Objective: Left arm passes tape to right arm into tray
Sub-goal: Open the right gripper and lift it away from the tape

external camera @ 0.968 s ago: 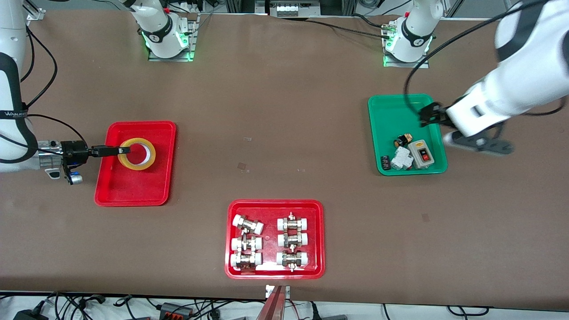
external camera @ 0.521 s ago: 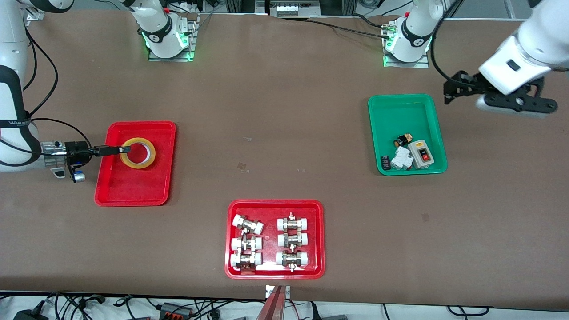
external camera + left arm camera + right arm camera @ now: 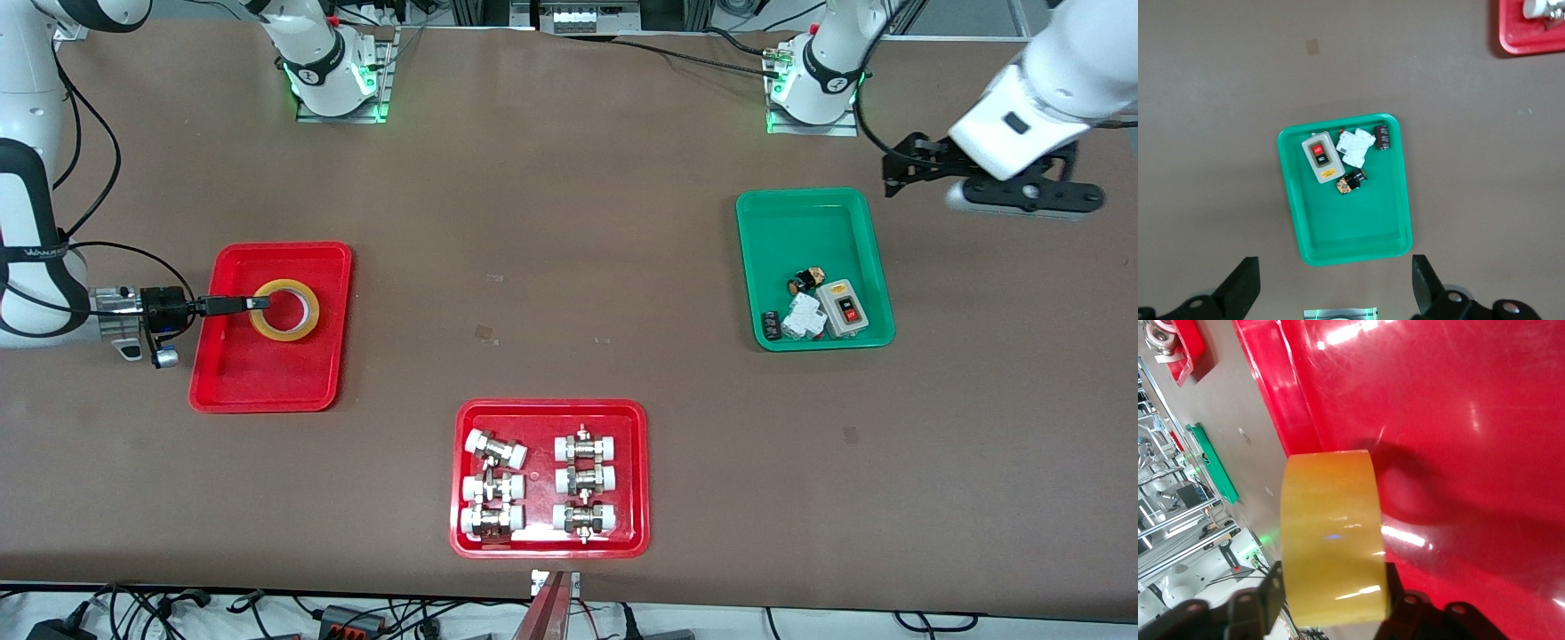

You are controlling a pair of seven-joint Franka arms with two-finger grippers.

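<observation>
Yellowish tape (image 3: 284, 309) is straddled over the red tray (image 3: 267, 382) by the right claw (image 3: 258, 303), apparently mid-release, its roll wall at the tray's twelve o'clock end, while the left claw (image 3: 898, 166) is held spread and waiting above the worktop (image 3: 569, 267).

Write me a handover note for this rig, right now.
Left hand: open, empty, up over the table beside the green tray, toward the left arm's end.
Right hand: at the tape, over the red tray. Whether it has let go, I cannot tell.
Tape: inside the red tray's rim, in the part farther from the front camera.
Done: the tape has reached the tray.
Left: confirm the release, then pull the right hand clear, probably straight back out over the tray's rim.
</observation>
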